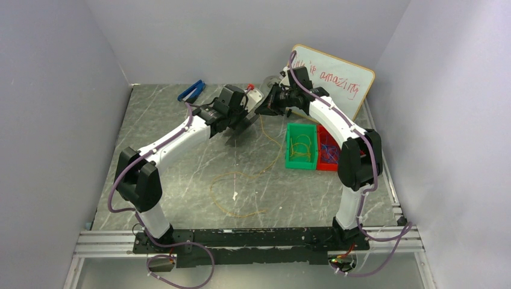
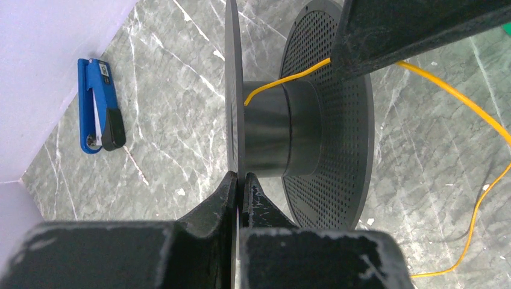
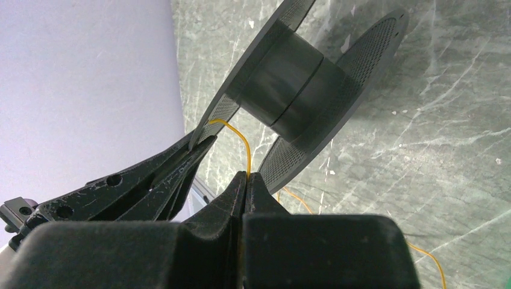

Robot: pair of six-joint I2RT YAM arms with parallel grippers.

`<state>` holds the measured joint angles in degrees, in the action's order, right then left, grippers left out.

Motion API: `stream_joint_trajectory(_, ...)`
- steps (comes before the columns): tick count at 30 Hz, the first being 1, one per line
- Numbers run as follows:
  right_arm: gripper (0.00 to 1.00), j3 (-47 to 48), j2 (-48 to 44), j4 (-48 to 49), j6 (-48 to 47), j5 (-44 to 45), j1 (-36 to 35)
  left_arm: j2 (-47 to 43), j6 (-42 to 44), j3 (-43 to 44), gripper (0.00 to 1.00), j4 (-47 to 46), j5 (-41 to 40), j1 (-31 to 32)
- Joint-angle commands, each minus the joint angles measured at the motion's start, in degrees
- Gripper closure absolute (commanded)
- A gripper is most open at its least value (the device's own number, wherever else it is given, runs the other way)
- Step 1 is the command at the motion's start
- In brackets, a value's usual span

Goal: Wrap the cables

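Observation:
A black spool [image 1: 247, 122] hangs above the table at the back middle. My left gripper [image 2: 242, 177] is shut on the edge of its thin flange [image 2: 234, 90], with the hub [image 2: 280, 129] just beyond. My right gripper [image 3: 247, 176] is shut on the yellow cable [image 3: 242, 141] beside the spool [image 3: 295, 84]. The cable's end curves up to the flange rim near my left gripper's fingers [image 3: 150, 174]. In the left wrist view the cable [image 2: 289, 77] crosses the hub. The rest of it lies in loose loops [image 1: 236, 194] on the table below.
A green bin [image 1: 301, 158] with yellow wires and a red bin [image 1: 324, 165] with blue-purple wires stand at the right. A whiteboard [image 1: 337, 78] leans at the back right. A blue tool [image 1: 191, 90] lies at the back left, near the wall [image 2: 99, 114].

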<state>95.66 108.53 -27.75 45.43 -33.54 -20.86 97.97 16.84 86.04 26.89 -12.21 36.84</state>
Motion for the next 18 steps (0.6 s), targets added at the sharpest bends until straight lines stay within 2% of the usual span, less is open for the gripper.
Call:
stream_joint_trajectory(1,1.0,1.92,-0.64,1.11,-0.34,-0.23,0.33,-2.0,-1.37,0.14,0.97,0.26,4.28,0.7)
stream_joint_trajectory(18,1.0,1.79,-2.09,1.38,-0.25,-1.18,0.97,-1.74,-1.38,-0.08,0.98,0.09,4.23,0.72)
